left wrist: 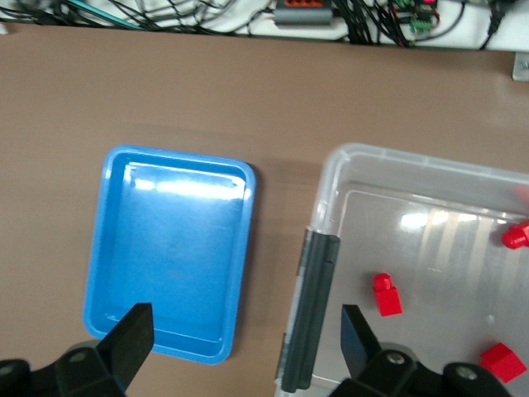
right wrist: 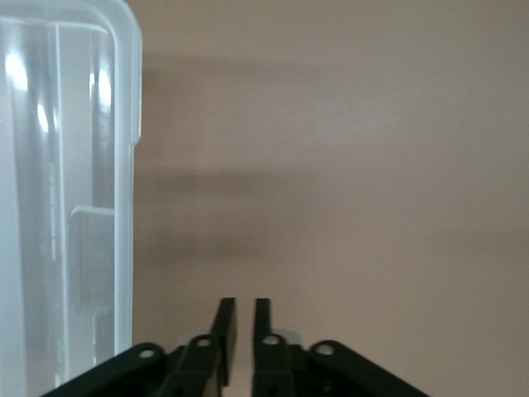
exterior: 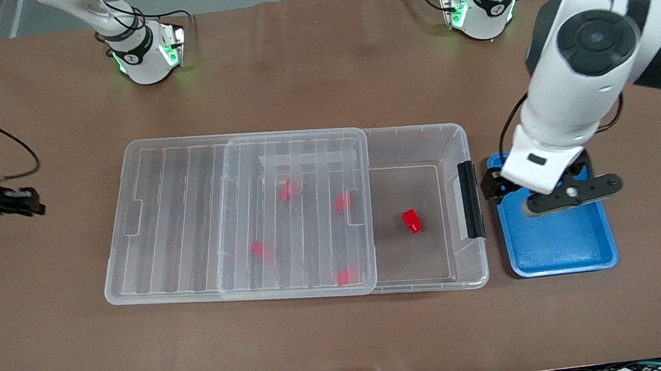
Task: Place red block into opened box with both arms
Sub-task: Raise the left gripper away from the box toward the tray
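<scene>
High front view faces both arms; close wrist views look down, sharing the box (exterior: 413, 137).

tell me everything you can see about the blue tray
The blue tray is a shallow, glossy, plastic-looking rectangle with rounded corners and a raised rim. It looks empty. It lies flat on the brown table at the left arm's end, beside the clear box's short end with the black clip, a strip of table between them. The open left gripper hangs over it, holding nothing.
</scene>
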You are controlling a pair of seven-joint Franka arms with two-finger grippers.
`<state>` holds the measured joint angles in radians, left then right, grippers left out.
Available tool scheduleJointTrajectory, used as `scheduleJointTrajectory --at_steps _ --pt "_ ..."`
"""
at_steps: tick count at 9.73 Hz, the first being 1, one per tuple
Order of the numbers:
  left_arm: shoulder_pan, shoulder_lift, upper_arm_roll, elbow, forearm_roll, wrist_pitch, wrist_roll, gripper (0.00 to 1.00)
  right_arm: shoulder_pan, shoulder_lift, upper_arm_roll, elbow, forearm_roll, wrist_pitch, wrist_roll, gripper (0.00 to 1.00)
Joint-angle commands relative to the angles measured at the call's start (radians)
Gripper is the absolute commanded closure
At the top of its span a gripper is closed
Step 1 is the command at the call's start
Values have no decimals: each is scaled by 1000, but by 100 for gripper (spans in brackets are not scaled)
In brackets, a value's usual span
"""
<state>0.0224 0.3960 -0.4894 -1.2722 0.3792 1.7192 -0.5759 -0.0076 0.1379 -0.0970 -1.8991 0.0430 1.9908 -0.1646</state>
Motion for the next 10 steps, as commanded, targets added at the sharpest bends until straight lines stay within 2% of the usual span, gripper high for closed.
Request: scheduleJointTrajectory --at_steps 1,3,5,7,8,9,10 --pt "74 -44 -3 -9 -35 -56 89 0 17 71 43 8 21 54 -12 100" --pt "161 -98 -3 -10 -121 -85 197 0 18 97 60 -6 21 63 -13 100" --pt "233 -147 -3 -12 -222 -102 258 0 23 112 103 -9 21 57 -10 100" --pt "235 -180 -6 -12 -230 -156 272 0 25 114 141 -8 34 56 -4 100" --pt "222 -221 8 -16 -244 -180 280 0 25 118 154 -6 75 56 -4 100" --pt "170 -283 75 -68 -269 -194 297 0 26 121 170 -2 95 56 0 100" --pt "74 -330 192 -116 -285 -211 326 0 41 130 181 5 98 57 4 100"
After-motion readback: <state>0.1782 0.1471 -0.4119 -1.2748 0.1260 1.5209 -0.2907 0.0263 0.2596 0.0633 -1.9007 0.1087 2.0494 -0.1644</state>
